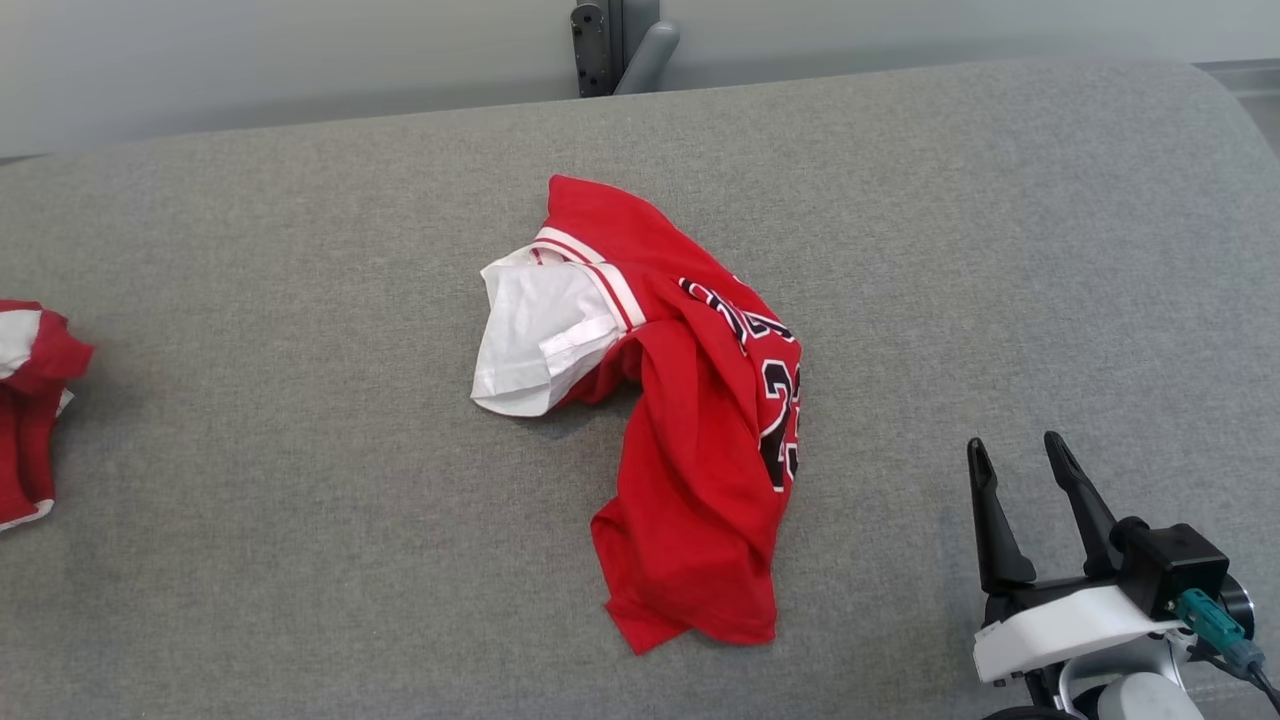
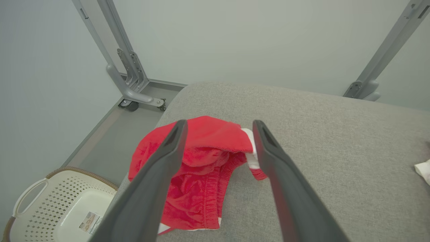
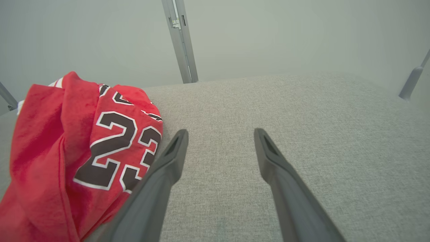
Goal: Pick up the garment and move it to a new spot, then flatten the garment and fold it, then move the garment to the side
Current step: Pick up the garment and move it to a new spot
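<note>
So the left pincer (image 2: pixel 218 126) is spread wide with nothing in it. Straight ahead of its fingertips and just below them sit the red shorts (image 2: pixel 198 168), bunched up, elastic waistband facing the pincer, right at the end of the grey cushion (image 2: pixel 336 141). Off to the pincer's left and well below is a white laundry basket (image 2: pixel 60 205) on the floor.

The right pincer (image 1: pixel 1015 442) is wide open too and holding nothing. The red jersey (image 1: pixel 690 400) with the 23 on it lies crumpled just to its left and a bit ahead, near but not touching, with its white inside showing on the far side.

My read: the shorts look parked at the side, so the step in hand is getting the left pincer clear, and the jersey comes next. To do it well I'd pull the pincer straight up and back along its own fingers, no sideways sweep. The shorts sit so close to the cushion's end that a snagged fold could drag them over toward the basket.

For the jersey, I'd go for a single layer near the collar or hem instead of pinching the whole heap. It opens up much more easily that way.
</note>
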Controlling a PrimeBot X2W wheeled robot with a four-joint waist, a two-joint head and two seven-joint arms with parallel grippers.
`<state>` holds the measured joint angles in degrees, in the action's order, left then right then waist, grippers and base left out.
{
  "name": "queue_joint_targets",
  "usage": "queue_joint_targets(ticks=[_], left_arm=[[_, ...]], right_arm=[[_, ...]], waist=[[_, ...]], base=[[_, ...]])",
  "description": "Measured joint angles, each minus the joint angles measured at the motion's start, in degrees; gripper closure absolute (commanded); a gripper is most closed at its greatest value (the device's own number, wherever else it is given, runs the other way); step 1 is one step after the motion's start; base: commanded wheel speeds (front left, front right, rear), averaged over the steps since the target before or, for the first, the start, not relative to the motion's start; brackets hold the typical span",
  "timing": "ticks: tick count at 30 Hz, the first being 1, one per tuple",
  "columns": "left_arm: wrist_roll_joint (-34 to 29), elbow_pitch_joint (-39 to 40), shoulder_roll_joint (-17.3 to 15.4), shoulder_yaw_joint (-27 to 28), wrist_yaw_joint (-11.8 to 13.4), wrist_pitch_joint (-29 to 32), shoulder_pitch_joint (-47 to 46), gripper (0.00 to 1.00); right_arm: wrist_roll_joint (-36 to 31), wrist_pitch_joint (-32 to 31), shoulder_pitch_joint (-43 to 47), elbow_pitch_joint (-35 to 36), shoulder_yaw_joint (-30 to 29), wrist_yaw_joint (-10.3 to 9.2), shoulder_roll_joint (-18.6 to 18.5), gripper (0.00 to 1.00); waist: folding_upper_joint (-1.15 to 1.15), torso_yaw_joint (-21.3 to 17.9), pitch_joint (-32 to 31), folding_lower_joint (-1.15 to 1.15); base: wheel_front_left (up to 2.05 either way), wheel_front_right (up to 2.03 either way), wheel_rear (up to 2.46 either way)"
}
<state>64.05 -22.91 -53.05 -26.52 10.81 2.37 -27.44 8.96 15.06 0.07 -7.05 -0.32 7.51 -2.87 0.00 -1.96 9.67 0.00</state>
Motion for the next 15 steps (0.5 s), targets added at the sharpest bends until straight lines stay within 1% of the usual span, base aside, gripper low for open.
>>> queue_joint_targets(ticks=[4,8,9,10,11,12,15], left_arm=[[1.4,10.6,-1.3,2.3,3.8,-2.1,4.6,0.0],[1.3,21.6,-0.9,3.8,8.2,-6.5,9.2,0.0],[1.1,24.0,-0.1,4.1,9.2,-7.9,10.1,0.0],[0.6,27.9,1.8,3.9,11.5,-10.1,12.4,0.0],[0.1,29.2,2.6,3.5,12.6,-11.2,13.9,0.0],[0.0,30.3,3.6,3.1,13.3,-12.3,15.2,0.0],[-0.9,31.7,7.6,0.8,13.6,-14.7,18.4,0.0]], right_arm=[[0.0,0.0,0.9,0.2,-0.2,-0.01,0.0,0.0],[-0.2,0.0,0.9,0.5,0.1,0.0,0.0,0.0],[-0.4,0.0,0.9,0.6,0.2,-0.01,0.0,0.0],[-0.6,0.0,0.8,1.1,0.3,-0.01,0.0,0.0],[-0.7,0.0,0.8,1.4,0.3,-0.01,0.0,0.0],[-1.1,0.0,0.8,1.7,0.2,-0.01,0.0,0.0],[-1.8,0.0,0.8,3.2,0.3,-0.01,0.0,0.0]], waist=[[0.0,0.4,-0.9,0.0],[0.0,0.7,-1.4,0.0],[0.0,0.7,-1.4,0.0],[0.0,0.6,-1.5,0.0],[0.0,0.4,-1.5,0.0],[0.0,0.3,-1.6,0.0],[0.0,-0.2,-1.7,0.0]], base=[[0.0,0.0,0.0],[0.0,0.0,0.0],[0.0,0.0,0.0],[0.0,0.0,0.0],[0.0,0.0,0.0],[0.0,0.0,0.0],[0.0,0.0,0.0]])
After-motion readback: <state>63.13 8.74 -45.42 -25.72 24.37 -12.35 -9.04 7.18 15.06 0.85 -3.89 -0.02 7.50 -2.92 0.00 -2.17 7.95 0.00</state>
